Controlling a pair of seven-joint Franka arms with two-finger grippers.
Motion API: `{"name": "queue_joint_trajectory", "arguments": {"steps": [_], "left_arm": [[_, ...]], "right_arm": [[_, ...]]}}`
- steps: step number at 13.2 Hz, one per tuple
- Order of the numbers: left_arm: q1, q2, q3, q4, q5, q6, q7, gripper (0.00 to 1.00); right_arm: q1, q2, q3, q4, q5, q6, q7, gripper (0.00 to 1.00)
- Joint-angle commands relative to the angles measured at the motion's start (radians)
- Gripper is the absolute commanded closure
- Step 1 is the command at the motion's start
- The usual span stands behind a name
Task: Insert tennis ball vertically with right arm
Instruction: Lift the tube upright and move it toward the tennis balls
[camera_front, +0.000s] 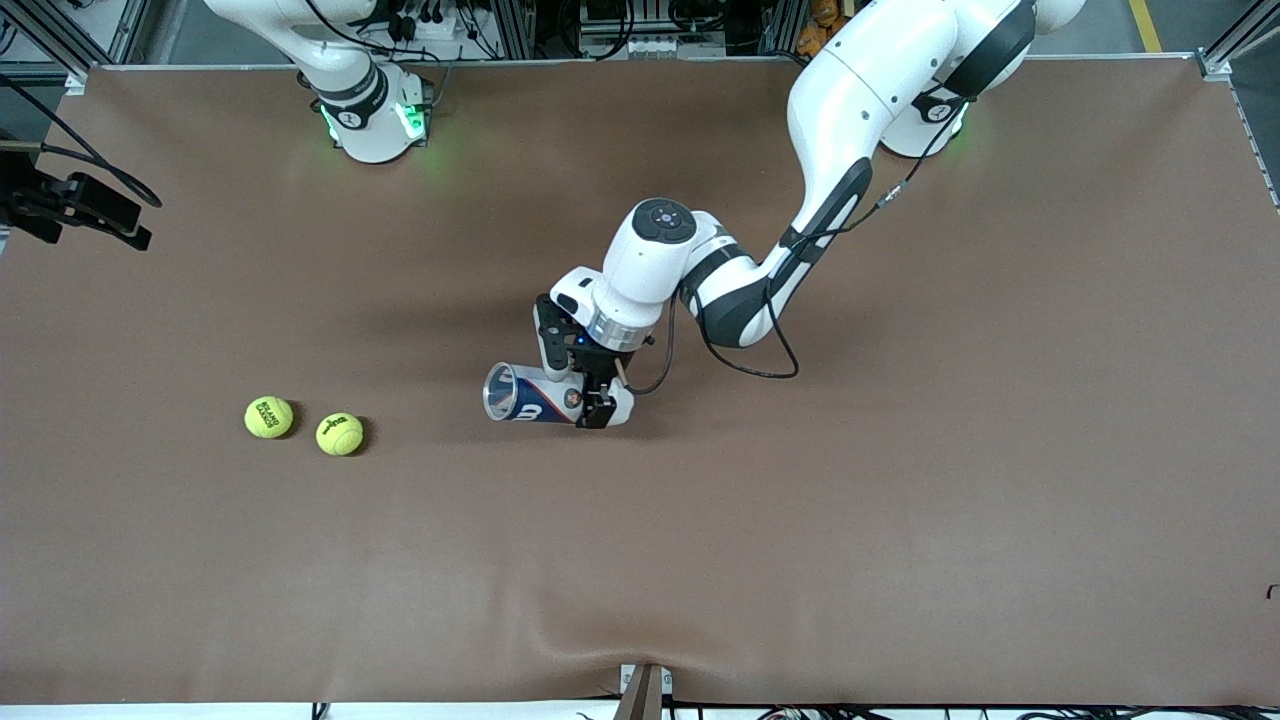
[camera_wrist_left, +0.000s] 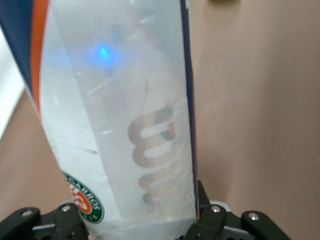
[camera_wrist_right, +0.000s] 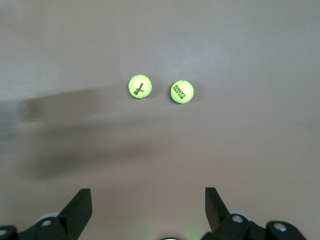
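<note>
Balls: two yellow tennis balls lie lower left of centre in the front view, on the brown table. Wilson ball (camera_front: 340, 434) is a touch nearer the camera; Roland Garros ball (camera_front: 269, 417) sits just beside it, toward the right arm's end, not touching. Both also show in the right wrist view, upper centre.

Can (camera_front: 530, 396): clear tube w/ blue, white and orange label, centre of frame, lying about horizontal, open mouth facing the balls, well apart from them. Left gripper (camera_front: 596, 403) is clamped on the can's closed end; left wrist view shows the black fingers (camera_wrist_left: 210, 220) pressed to both sides.

Right gripper (camera_wrist_right: 148, 205): fingers spread wide, nothing between them, up above the table w/ both balls in its view. Right arm (camera_front: 350, 80): only the base part and the gripper show, upper left of the front view.
</note>
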Motion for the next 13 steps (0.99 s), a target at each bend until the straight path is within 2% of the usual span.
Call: {"name": "queue_joint_trajectory", "arguments": {"steps": [1, 4, 7, 9, 10, 13], "left_arm": [[0.001, 0.037, 0.0, -0.004, -0.031, 0.159, -0.056, 0.27], [-0.002, 0.098, 0.001, -0.007, -0.069, 0.369, -0.082, 0.27], [-0.007, 0.145, 0.001, -0.015, -0.113, 0.492, -0.083, 0.27], [-0.021, 0.211, 0.003, -0.017, -0.143, 0.63, -0.082, 0.27], [-0.021, 0.233, 0.003, -0.017, -0.141, 0.667, -0.082, 0.27], [-0.021, 0.277, 0.003, -0.015, -0.149, 0.756, -0.082, 0.27]], "right_arm": [[-0.003, 0.011, 0.008, 0.023, -0.004, -0.014, 0.006, 0.0], [-0.009, 0.071, 0.008, 0.026, -0.004, -0.01, -0.005, 0.0], [-0.018, 0.174, 0.005, 0.037, -0.027, 0.018, -0.009, 0.0], [-0.027, 0.24, 0.005, 0.037, -0.09, 0.062, -0.009, 0.0], [-0.026, 0.278, 0.005, 0.037, -0.119, 0.079, -0.008, 0.0], [-0.024, 0.352, 0.007, 0.008, -0.096, 0.191, 0.032, 0.0]]}}
